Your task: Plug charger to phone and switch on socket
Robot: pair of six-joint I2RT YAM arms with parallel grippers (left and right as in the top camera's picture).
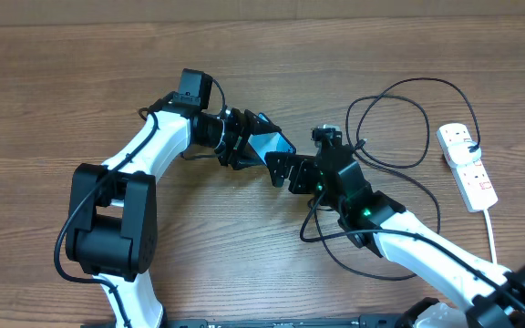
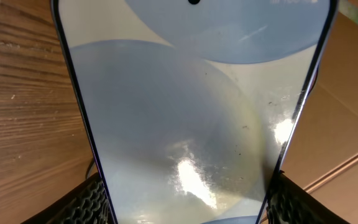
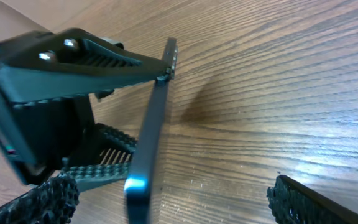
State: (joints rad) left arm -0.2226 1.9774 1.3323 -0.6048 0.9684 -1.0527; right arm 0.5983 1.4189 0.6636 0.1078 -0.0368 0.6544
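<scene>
**Inspector A:** Status of the left gripper (image 1: 255, 143)?

**Inspector B:** Closed on the phone (image 2: 185, 112). In the left wrist view the lit screen fills the space between both pads (image 2: 95, 200). The phone is held off the table (image 1: 53, 64), tilted, with one end projecting forward of the fingers.

**A:** And the right gripper (image 1: 284, 170)?

**B:** Open, with nothing in it. Its wrist view shows the two fingers (image 3: 316, 202) spread wide. The phone's thin edge stands just ahead of them, in line with the gap. As far as I can tell it is not touched.

**A:** Where is the charger (image 1: 427, 132)?

**B:** Looped on the table behind the right gripper, well apart from its fingers. I cannot pick out the connector tip.

**A:** The socket (image 1: 468, 166)?

**B:** Beyond the cable loops, farthest from both grippers. The cable runs up to it, but it is too small to tell whether a plug is seated or how its switches stand.

**A:** Your assessment of progress?

**B:** Early. The phone is gripped and presented toward the right gripper. In my judgement three steps are outstanding: pick up the connector tip, seat it in the phone, then press the switch on the socket. No part of the plugging shows as complete.
</scene>
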